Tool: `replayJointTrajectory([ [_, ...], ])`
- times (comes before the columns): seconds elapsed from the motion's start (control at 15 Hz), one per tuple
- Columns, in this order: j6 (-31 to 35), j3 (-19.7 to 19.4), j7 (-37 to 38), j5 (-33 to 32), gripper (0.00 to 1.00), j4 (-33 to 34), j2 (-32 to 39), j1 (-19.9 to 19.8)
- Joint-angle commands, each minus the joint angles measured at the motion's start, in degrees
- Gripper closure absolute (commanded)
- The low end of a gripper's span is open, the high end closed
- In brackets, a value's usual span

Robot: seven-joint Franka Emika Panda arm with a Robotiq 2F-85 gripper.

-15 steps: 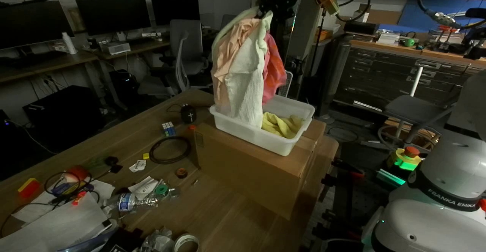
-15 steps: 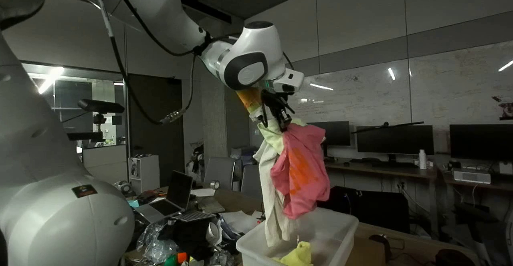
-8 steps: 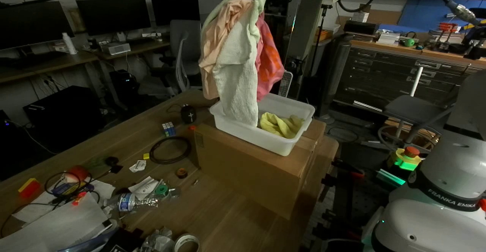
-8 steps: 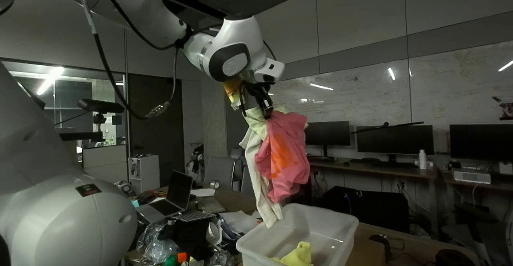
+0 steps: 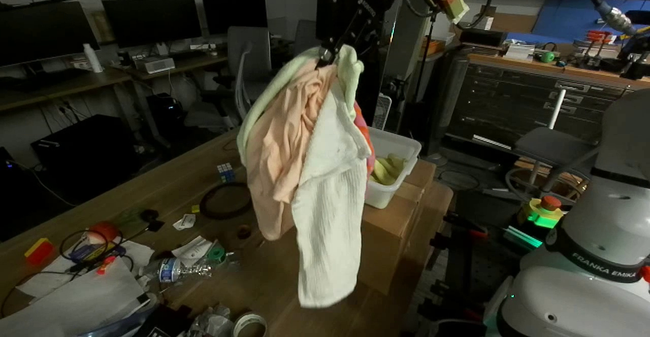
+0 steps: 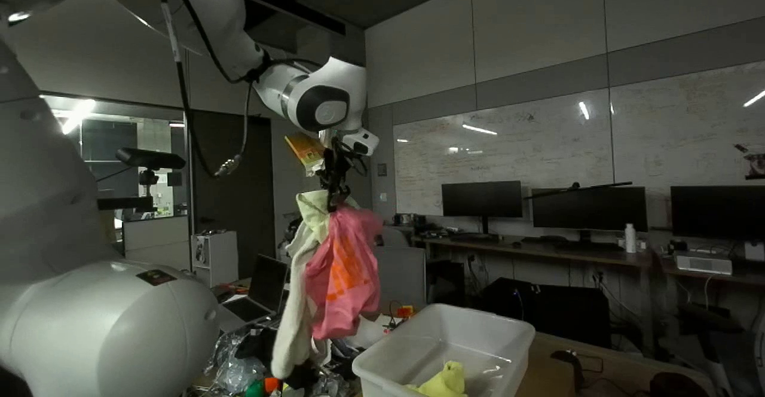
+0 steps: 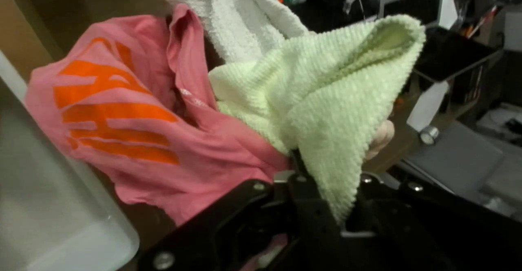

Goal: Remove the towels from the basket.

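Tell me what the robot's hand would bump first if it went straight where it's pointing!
Probably the wooden table, or clutter on it; depth is unclear. The hand points mostly down, beside the basket, so the towels it holds would likely touch down first.

Rough towel (image 7: 326, 95), smooth plastic basket (image 6: 478, 328)

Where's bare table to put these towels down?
In an exterior view: bare table between bottle, white roll and box, partly hidden by the towels; a narrower strip between cube and the edge nearest the monitors. Crowded around the papers and bottle.
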Motion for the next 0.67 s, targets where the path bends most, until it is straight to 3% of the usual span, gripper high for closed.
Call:
replayJointTrajectory([
  [0.0, -8.8, 1.2, -4.1, 2.3, 0.96, 7.3, 7.7, 2.0],
  [0.2, -15.7, 3.1, -5.7, 0.1, 0.96, 11.9, 13.7, 1.8],
  [0.53, -15.0, 5.7, -5.4, -4.3, 0.96, 15.9, 19.7, 0.7],
  [0.6, -14.2, 5.9, -5.3, -5.9, 0.59, 16.1, 20.4, 0.6],
])
